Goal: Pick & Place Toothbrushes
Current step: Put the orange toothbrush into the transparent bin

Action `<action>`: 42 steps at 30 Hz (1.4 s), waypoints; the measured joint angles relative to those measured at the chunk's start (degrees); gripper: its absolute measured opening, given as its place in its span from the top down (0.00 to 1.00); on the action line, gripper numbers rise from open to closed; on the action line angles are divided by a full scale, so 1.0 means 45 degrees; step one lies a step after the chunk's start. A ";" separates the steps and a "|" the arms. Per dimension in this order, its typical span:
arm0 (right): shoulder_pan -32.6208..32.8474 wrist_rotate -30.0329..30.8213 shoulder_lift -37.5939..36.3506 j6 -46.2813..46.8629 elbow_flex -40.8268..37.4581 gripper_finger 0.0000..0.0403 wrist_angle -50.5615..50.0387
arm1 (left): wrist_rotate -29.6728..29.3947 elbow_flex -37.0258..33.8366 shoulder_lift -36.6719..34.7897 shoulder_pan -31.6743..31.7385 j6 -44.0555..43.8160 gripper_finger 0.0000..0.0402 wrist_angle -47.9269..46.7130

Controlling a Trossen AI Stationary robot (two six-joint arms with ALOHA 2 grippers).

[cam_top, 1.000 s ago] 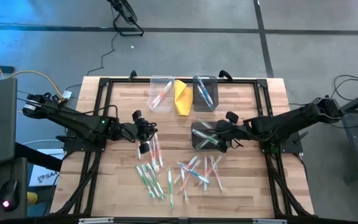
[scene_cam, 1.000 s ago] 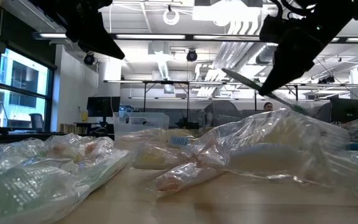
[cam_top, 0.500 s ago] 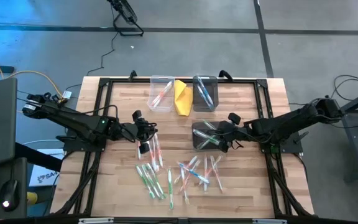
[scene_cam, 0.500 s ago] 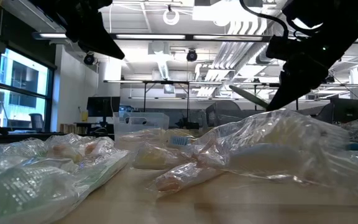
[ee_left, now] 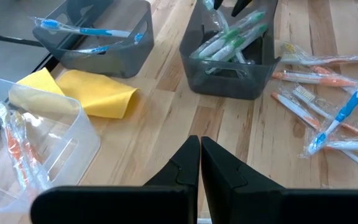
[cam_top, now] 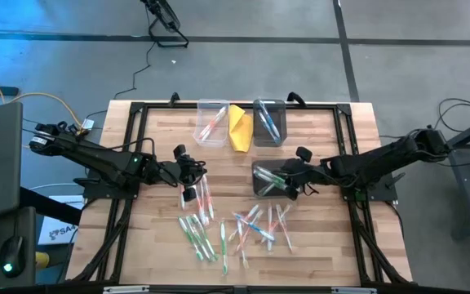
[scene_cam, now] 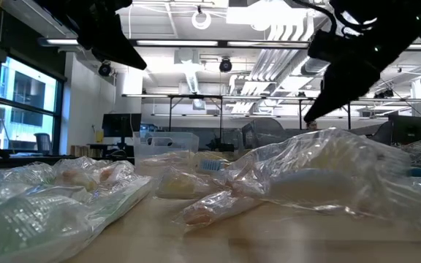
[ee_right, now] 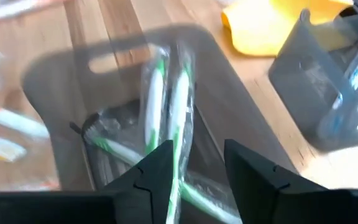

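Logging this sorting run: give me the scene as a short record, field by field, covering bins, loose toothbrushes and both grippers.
clear bin: far side of the table, orange toothbrushes inside
far grey bin: blue toothbrushes inside
near grey bin: green toothbrushes inside
yellow cloth: lies between the clear bin and the far grey bin
loose toothbrushes: scattered in wrappers on the near half of the table
right gripper: over the near grey bin, fingers apart, nothing between them
left gripper: shut, empty, above the table left of the near grey bin
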 joint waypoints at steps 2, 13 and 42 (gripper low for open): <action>0.0081 -0.0020 -0.0166 0.0078 0.0245 0.65 -0.0034 | 0.0000 0.0000 0.0000 -0.0003 0.0005 0.97 0.0000; 0.1340 -0.0881 -0.0941 0.0958 0.1704 0.78 -0.0006 | 0.0005 0.0000 0.0000 -0.0003 0.0005 0.97 -0.0018; 0.3722 0.0825 0.2887 0.9055 0.6079 0.99 -0.6843 | 0.0053 -0.0003 0.0000 0.0000 -0.0041 0.97 -0.0015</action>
